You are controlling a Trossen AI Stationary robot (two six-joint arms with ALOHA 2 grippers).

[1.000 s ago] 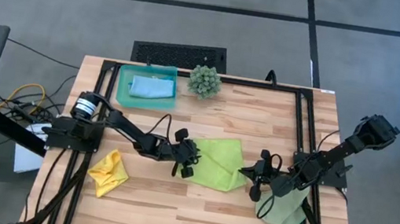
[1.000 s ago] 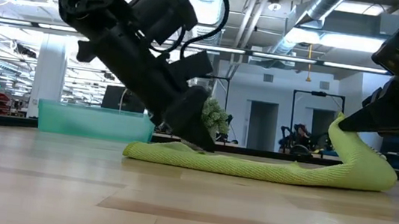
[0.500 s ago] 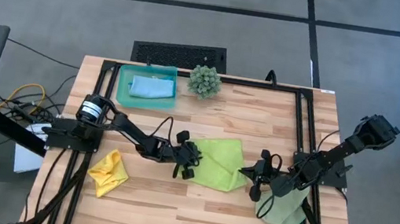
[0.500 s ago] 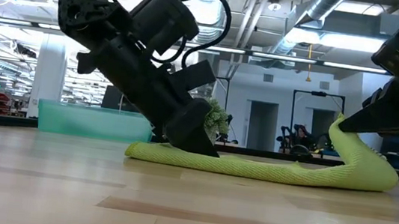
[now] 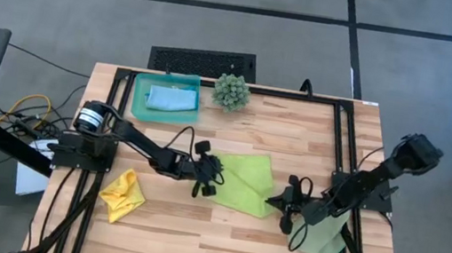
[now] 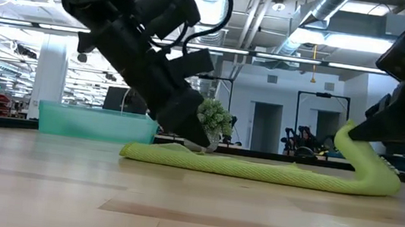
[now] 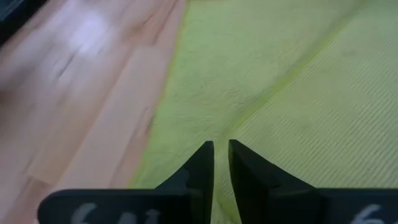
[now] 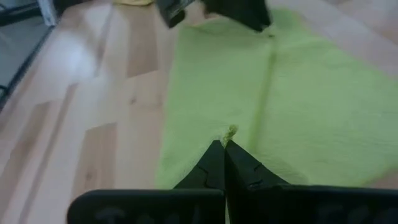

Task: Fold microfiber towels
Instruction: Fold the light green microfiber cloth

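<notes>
The lime green towel (image 5: 244, 183) lies spread at the table's middle, between my two grippers. My left gripper (image 5: 209, 178) is at its left edge, with its fingers closed to a narrow slit above a raised crease. My right gripper (image 5: 285, 209) is shut on the towel's right end, which arches up off the wood (image 6: 355, 146). A yellow towel (image 5: 122, 194) lies crumpled at the near left. The pale sage towel (image 5: 323, 242) lies under my right arm. A light blue towel (image 5: 172, 99) rests in the teal tray (image 5: 140, 100). My left gripper hovers just above a raised crease (image 7: 221, 132) near the lime towel's left edge, holding nothing. It comes slanting down from the table's left. Around the crease the towel lies flat on the wood. My right gripper pinches a small tuft of the towel's right edge (image 8: 230, 131) at its fingertips, slanting down from the table's right. That end is lifted and curves down to the table.
A spiky green plant (image 5: 231, 91) stands at the far middle, next to the teal tray. Black frame rails (image 5: 337, 161) run along both sides of the table. Bare wood lies along the near edge (image 5: 207, 249).
My left gripper has closed further over the towel's left part. The towel's left edge has crept slightly toward the table's left. The towel end held by my right gripper has sunk a little.
</notes>
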